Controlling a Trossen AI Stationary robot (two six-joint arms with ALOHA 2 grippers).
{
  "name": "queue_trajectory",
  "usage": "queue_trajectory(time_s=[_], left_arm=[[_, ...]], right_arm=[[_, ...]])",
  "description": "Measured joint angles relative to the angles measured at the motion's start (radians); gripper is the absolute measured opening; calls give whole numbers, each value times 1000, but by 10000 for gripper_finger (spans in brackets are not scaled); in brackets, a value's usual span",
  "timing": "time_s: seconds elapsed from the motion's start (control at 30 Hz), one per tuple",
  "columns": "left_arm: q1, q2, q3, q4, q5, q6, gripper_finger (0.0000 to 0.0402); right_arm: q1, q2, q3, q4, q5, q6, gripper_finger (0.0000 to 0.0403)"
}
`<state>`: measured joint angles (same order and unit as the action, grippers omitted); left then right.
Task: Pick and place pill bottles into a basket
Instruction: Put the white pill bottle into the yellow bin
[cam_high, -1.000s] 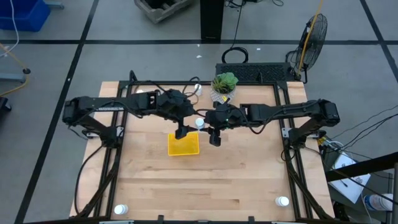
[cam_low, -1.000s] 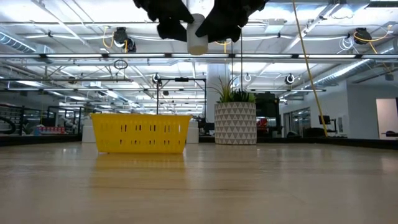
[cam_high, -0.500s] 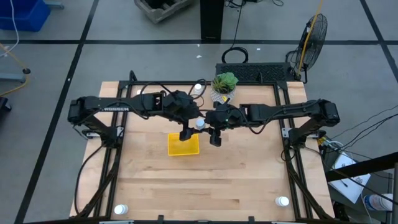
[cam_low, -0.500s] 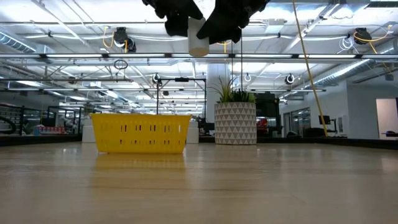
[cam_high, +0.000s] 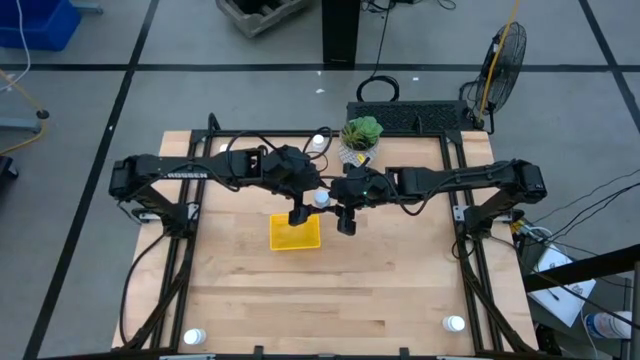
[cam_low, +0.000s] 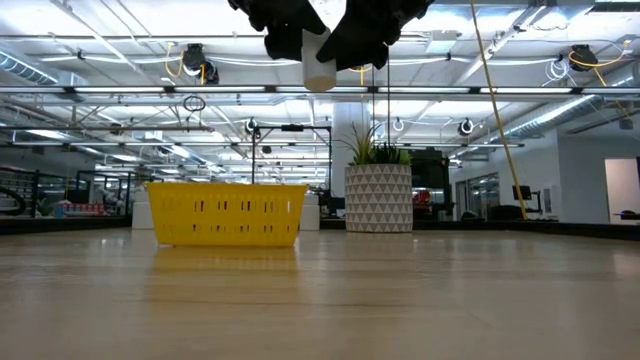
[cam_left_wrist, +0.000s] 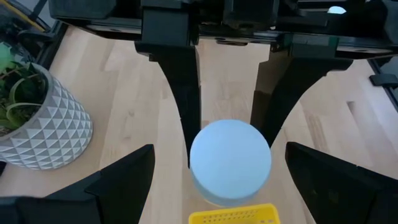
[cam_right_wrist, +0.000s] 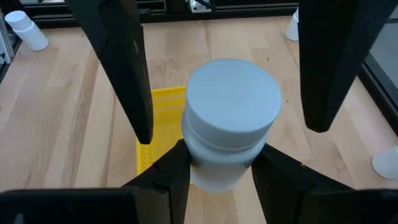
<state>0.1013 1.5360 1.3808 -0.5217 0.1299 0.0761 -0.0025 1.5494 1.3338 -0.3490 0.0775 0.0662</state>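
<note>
Bottle (cam_right_wrist: 230, 124) under inspection: a smooth white cylinder with a flat round cap, clamped at its body between my right fingers (cam_right_wrist: 217, 177), which are closed on it. Its long axis stands upright, cap uppermost. In the high view it sits at frame centre, raised well clear of the worktop (cam_high: 400, 290); the low view shows it hanging at the top edge of the frame.

My left fingers (cam_left_wrist: 214, 180) are spread wide and straddle the same bottle, one dark prong on either side, not touching it as far as I can tell. I judge this to be a handover point between my two arms.

Basket (cam_high: 295, 233), bright yellow, square, low slotted walls, rests on the worktop just below and left of the bottle in the high view. My left fingers are the nearer to it. A lowering toward that side would bring the bottle in.

Farther off: one bottle (cam_high: 317, 143) near the top centre of the worktop beside the plant pot (cam_high: 360, 135), two more at the lower corners (cam_high: 194, 337) (cam_high: 455, 323). Worktop is pale wood planking.
</note>
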Motion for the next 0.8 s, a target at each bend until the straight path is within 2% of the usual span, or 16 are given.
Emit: queue_trajectory(time_s=[0.17,0.6,0.8], left_arm=[[0,0,0,0,0,-6,342],[0,0,0,6,23,-23,171],[-2,-1,0,8,5,-27,163]], right_arm=[[0,0,0,0,0,0,137],[0,0,0,-1,-3,-12,137],[-1,0,-1,8,-2,-27,163]])
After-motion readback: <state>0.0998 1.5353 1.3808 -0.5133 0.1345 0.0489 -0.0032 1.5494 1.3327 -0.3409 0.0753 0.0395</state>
